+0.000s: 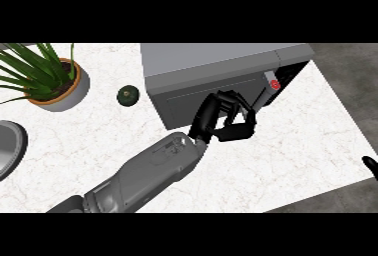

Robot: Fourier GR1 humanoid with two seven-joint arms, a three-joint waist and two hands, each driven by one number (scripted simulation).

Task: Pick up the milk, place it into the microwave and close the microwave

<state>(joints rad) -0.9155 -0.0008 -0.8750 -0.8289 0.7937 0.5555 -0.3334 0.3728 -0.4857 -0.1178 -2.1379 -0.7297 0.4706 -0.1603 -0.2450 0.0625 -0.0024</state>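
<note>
Door-closing step: the milk point(273, 83) sits inside the microwave point(214, 60), just beyond the fingers point(224, 101) of the left hand point(235, 126), released, flat against the closed door point(183, 102), grasping nothing. Next, draw the hand back.

Item count, counter top

Counter point(295, 160): 1. Microwave point(214, 62): 1. Milk point(273, 82): 1, out of sight inside the closed microwave. Potted plant point(44, 75): 1. Dark green round fruit point(128, 95): 1. Metal bowl point(11, 145): 1, partly in view. Hands: 2, left hand point(229, 120) and right hand point(370, 165). Forearm point(148, 170): 1.
</note>
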